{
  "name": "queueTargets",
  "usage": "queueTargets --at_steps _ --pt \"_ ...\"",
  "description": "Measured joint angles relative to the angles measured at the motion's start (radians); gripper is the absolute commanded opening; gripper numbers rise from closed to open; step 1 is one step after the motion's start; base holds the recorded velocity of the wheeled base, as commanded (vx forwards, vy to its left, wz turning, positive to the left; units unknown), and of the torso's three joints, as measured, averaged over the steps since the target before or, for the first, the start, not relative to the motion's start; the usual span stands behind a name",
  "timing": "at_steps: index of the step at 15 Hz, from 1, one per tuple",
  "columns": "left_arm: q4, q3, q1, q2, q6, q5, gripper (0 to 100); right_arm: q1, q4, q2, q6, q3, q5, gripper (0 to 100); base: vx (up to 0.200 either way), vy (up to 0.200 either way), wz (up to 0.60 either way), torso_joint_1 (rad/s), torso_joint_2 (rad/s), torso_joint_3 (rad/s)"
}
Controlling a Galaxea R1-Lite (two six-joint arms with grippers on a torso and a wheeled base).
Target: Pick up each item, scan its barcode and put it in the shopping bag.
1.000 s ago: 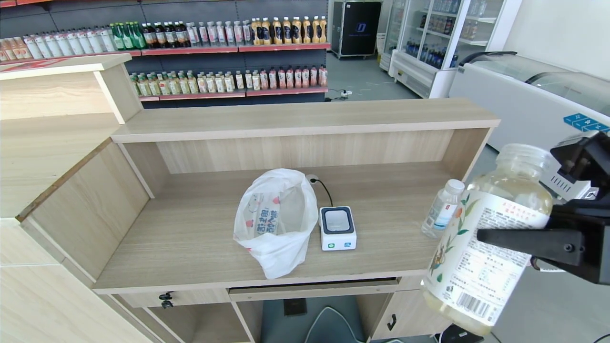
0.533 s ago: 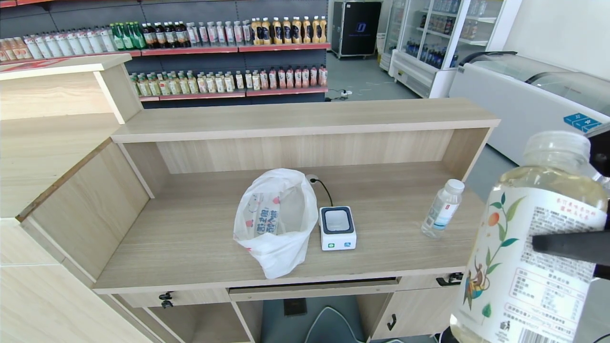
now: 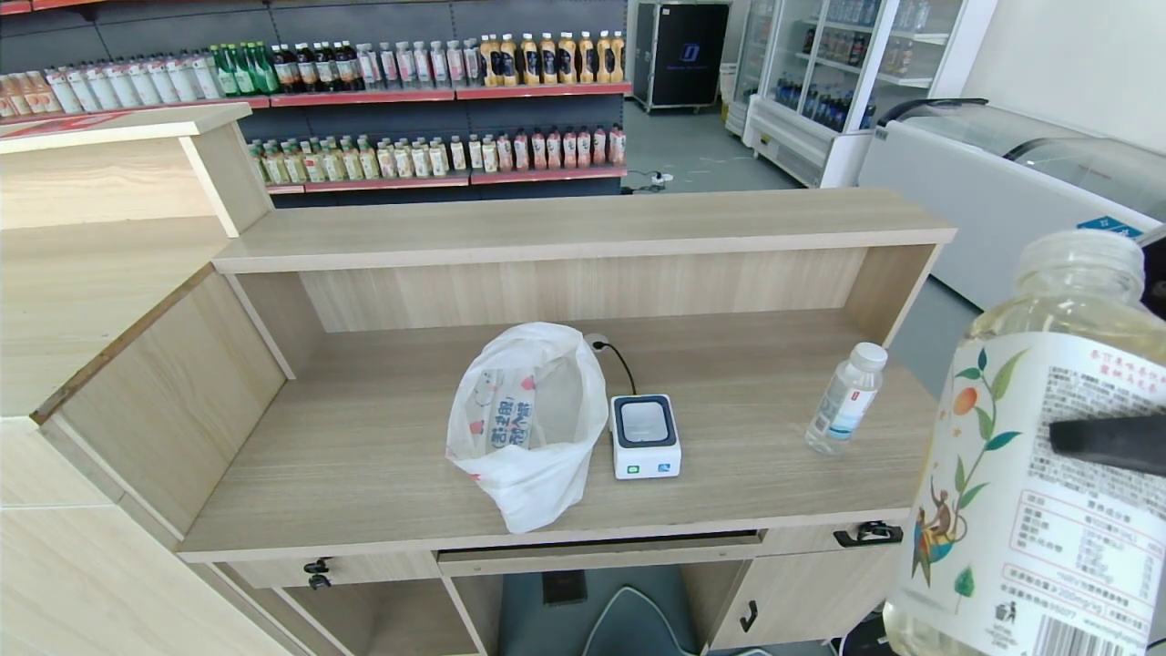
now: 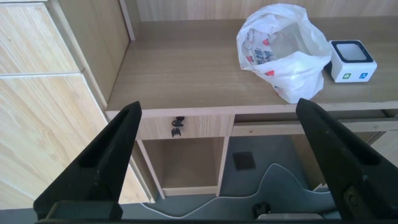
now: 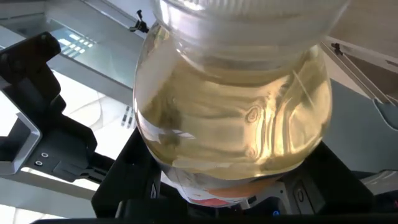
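Tea bottle (image 3: 1038, 456) sits clamped in the right claw (image 3: 1102, 445), not yet scanned; shopping bag (image 3: 528, 428) is empty; water bottle (image 3: 843, 401) waits.

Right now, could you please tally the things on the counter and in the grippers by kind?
Bottles: 2, the large bottle in the right gripper and the small bottle on the counter
Shopping bag: 1
Scanner: 1
Total: 4
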Motion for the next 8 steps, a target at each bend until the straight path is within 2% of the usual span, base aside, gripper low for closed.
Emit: queueTargets --at_steps 8 --pt "0.000 0.000 0.000 0.000 0.000 0.000 100 -0.006 -0.005 0.019 0.028 -0.019 0.000 0 0.000 0.000 0.00 0.000 0.00 0.000"
